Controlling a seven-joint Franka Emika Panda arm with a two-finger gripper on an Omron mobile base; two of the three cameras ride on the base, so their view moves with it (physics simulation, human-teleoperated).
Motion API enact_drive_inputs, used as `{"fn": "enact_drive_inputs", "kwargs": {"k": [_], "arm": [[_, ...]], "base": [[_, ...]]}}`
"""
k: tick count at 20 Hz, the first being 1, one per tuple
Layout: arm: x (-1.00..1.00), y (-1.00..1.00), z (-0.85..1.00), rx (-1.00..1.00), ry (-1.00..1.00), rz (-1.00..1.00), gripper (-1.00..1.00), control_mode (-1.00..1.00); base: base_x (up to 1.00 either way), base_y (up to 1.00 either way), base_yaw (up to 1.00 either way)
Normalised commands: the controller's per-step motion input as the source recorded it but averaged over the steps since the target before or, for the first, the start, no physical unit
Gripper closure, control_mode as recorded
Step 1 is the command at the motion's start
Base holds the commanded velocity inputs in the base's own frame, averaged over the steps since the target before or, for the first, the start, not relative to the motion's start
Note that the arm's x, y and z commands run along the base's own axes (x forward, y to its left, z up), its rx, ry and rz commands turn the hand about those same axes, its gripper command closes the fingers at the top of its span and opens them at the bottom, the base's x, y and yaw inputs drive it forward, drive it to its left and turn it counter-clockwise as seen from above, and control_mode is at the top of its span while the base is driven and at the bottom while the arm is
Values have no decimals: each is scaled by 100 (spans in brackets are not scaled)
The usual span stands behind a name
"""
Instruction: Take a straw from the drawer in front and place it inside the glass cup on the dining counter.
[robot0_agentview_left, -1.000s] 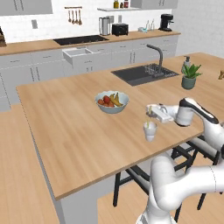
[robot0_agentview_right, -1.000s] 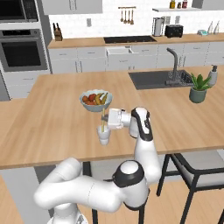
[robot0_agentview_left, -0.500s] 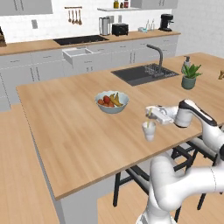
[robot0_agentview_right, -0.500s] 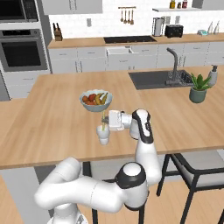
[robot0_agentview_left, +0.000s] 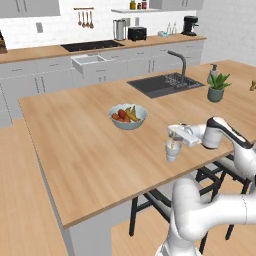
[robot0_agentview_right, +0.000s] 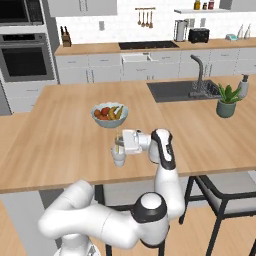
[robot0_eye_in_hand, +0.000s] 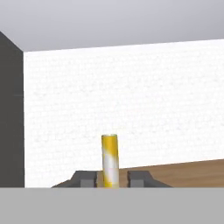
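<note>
Gripper: the gripper (robot0_agentview_left: 173, 135) is turned sideways over the dining counter (robot0_agentview_left: 75, 145), directly above the glass cup (robot0_agentview_left: 172, 151); in the hand view its two dark tips (robot0_eye_in_hand: 87, 178) sit close on either side of the straw (robot0_eye_in_hand: 110, 161), parted, with a gap on each side of it.
Straw: upright between the tips in the hand view; from the base views it stands loose with its lower end down inside the glass cup (robot0_agentview_right: 118, 156).
Glass cup: stands near the counter's front edge, apart from the fruit bowl (robot0_agentview_left: 128, 116).
Fruit bowl: farther back on the wooden top, between the cup and the dark sink (robot0_agentview_left: 165, 84).
Plant: a potted plant (robot0_agentview_left: 216, 88) stands on the counter beside the sink.
</note>
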Motion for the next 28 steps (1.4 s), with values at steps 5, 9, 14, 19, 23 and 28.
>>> {"fn": "enact_drive_inputs", "kwargs": {"k": [5,9,14,19,23,28], "arm": [[0,-9,0,0,0,0,-100,-100],[0,-4,9,0,0,0,-100,-100],[0,0,61,0,0,0,-100,-100],[-4,0,68,0,0,-3,-100,-100],[-13,13,62,-1,0,-4,-100,-100],[-5,32,57,-5,0,-4,-100,-100]], "base": [[0,0,0],[0,0,0],[0,0,0],[0,0,0],[0,0,0],[0,0,0]]}}
